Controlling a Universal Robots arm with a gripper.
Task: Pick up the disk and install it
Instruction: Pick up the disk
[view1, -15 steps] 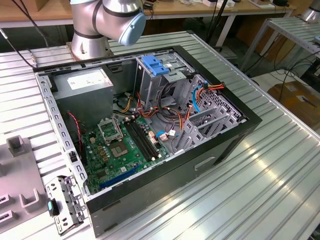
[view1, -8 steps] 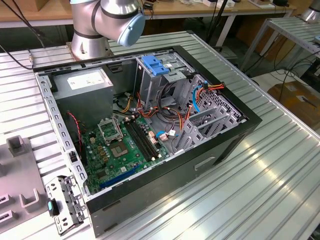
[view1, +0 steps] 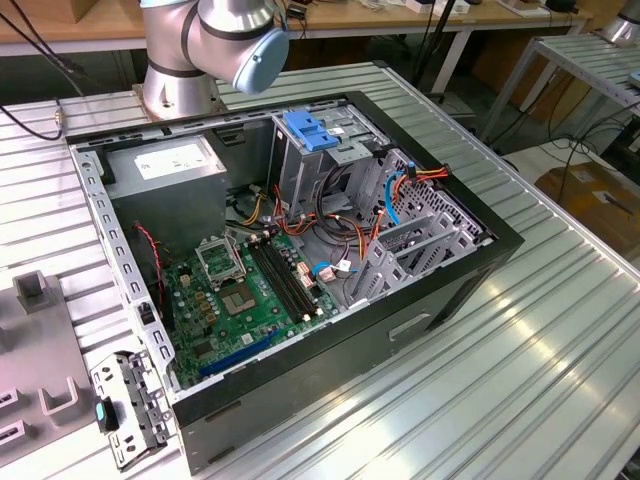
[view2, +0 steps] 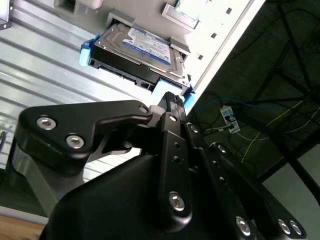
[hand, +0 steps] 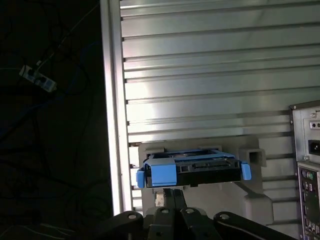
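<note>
Hovering just short of the disk (view2: 145, 47), gripper (view2: 172, 96) fingers (view2: 171, 116) together and empty; closed tips may bump it askew, spoiling the grasp

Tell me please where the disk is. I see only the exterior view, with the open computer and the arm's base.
Observer: In the first wrist view the disk rests on a grey holder on the ribbed table, near the table's edge.
Operator: Is it held?
Observer: No. In the second wrist view the gripper is shut and empty, its tip close to the disk's blue end.
Operator: Which face is up?
Observer: In the second wrist view the label faces up, with blue rails at both sides.
</note>
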